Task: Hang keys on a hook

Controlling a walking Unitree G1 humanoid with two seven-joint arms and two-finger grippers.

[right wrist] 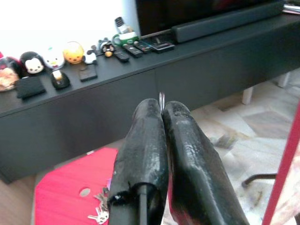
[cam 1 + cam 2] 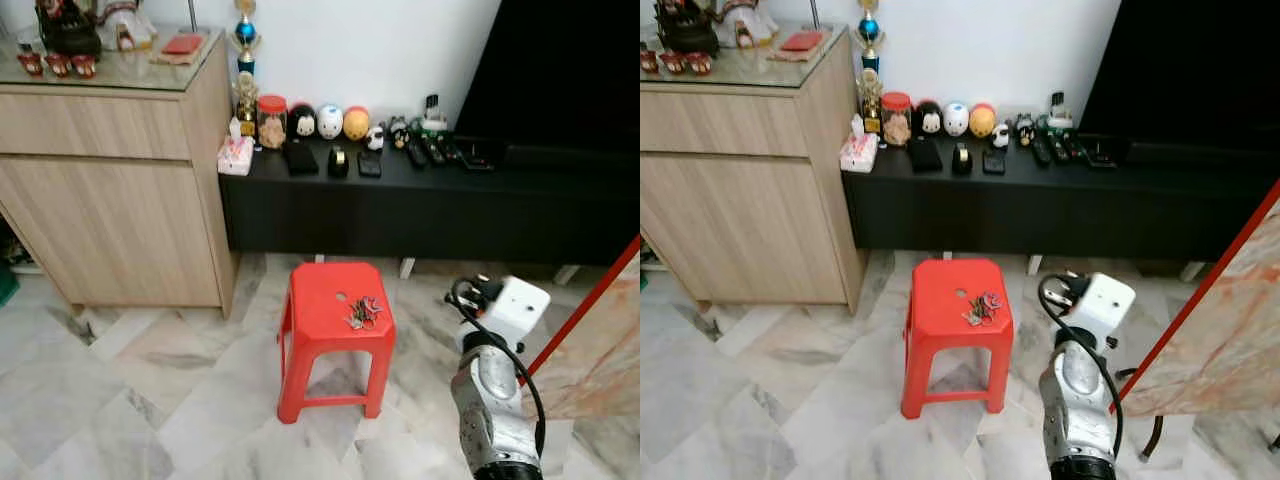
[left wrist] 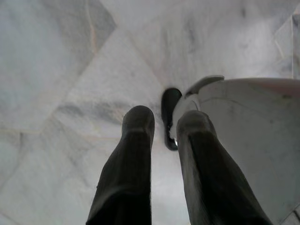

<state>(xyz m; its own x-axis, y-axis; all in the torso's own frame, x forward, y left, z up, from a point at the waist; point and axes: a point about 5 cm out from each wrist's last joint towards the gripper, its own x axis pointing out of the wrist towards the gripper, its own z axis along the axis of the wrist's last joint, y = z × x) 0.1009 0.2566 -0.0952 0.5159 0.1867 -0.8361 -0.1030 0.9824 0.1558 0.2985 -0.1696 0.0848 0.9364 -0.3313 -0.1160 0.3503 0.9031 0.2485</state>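
Red stool (image 2: 332, 300): keys (image 2: 363, 312) lie loose on its seat; right gripper (image 1: 161, 110) raised beside it, fingers pressed together on a metal sliver; left gripper (image 3: 165, 123) idle, fingers parted; risk: closed fingers knock keys off.

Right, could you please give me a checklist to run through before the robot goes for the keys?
1. Keys reachable: ok, they lie uncovered on the red stool.
2. Right gripper free to grasp: not ok, it is shut on a metal sliver.
3. What that sliver is: cannot tell.
4. Right gripper aimed at the keys: not ok, it points toward the black console beyond the stool.
5. Hook located: cannot tell.
6. Left gripper out of the way: ok, open, hanging over the marble floor.
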